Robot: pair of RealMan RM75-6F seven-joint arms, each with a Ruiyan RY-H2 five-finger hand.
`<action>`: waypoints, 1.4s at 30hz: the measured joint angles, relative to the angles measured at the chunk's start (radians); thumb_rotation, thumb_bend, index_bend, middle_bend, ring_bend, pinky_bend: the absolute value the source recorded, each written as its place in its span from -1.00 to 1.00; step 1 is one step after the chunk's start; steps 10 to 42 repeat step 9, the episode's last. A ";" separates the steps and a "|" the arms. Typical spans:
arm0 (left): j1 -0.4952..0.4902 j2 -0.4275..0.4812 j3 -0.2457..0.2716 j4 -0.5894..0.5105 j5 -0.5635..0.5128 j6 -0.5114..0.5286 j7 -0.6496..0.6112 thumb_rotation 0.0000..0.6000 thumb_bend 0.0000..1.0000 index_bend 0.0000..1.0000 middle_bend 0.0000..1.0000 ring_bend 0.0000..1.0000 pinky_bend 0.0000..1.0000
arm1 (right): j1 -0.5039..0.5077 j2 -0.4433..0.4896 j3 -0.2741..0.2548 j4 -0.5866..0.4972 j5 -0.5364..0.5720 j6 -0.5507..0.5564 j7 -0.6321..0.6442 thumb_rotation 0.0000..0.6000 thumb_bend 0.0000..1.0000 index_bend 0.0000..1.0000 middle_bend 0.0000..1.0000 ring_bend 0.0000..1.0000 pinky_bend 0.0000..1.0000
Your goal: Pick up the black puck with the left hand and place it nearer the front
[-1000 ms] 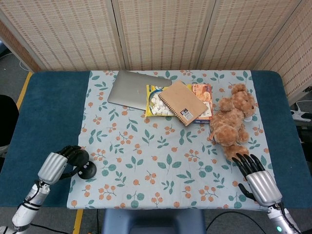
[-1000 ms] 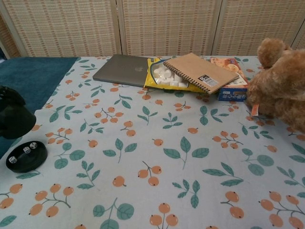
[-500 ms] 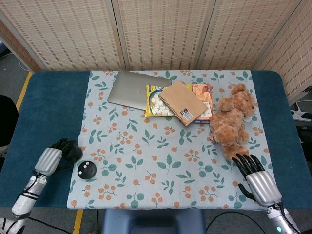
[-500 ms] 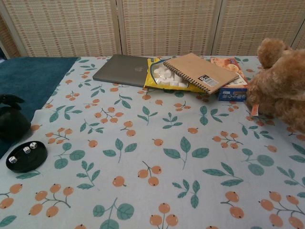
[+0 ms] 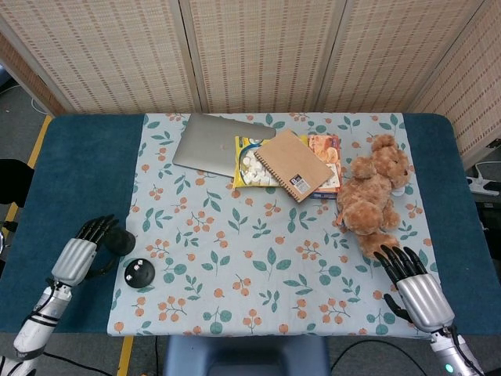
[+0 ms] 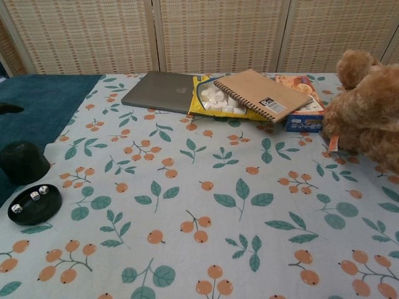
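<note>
The black puck (image 5: 120, 240) is a short dark cylinder standing free at the left edge of the patterned cloth; the chest view shows the puck (image 6: 24, 162) upright. My left hand (image 5: 78, 252) hovers just left of it above the blue table, fingers spread and holding nothing; its fingertips (image 5: 99, 225) sit close beside the puck. In the chest view only a dark sliver of the left hand (image 6: 9, 108) shows at the left border. My right hand (image 5: 412, 287) rests at the front right, fingers spread, empty.
A flat black dish (image 5: 140, 273) with three dice lies just in front of the puck. At the back are a grey laptop (image 5: 207, 145), a snack bag (image 5: 249, 166), a brown notebook (image 5: 292, 164) and a box (image 5: 327, 155). A teddy bear (image 5: 374, 193) sits near my right hand.
My left hand has let go of the puck, straightened its fingers and drawn back to the left. The puck now stands alone behind the dice dish. The right hand has stayed put.
</note>
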 measured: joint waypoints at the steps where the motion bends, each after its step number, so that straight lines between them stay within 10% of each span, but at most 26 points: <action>1: 0.011 0.015 0.002 -0.031 0.004 0.030 0.005 1.00 -0.26 -1.00 -1.00 -1.00 -0.86 | -0.002 -0.004 0.002 0.004 0.000 0.006 -0.004 1.00 -0.42 -1.00 -1.00 -1.00 -1.00; 9: 0.113 0.221 0.062 -0.396 0.034 0.138 0.184 1.00 -0.26 -1.00 -1.00 -1.00 -0.93 | -0.007 -0.029 0.019 0.018 0.019 0.013 -0.030 1.00 -0.42 -1.00 -1.00 -1.00 -1.00; 42: 0.113 0.221 0.062 -0.396 0.034 0.138 0.184 1.00 -0.26 -1.00 -1.00 -1.00 -0.93 | -0.007 -0.029 0.019 0.018 0.019 0.013 -0.030 1.00 -0.42 -1.00 -1.00 -1.00 -1.00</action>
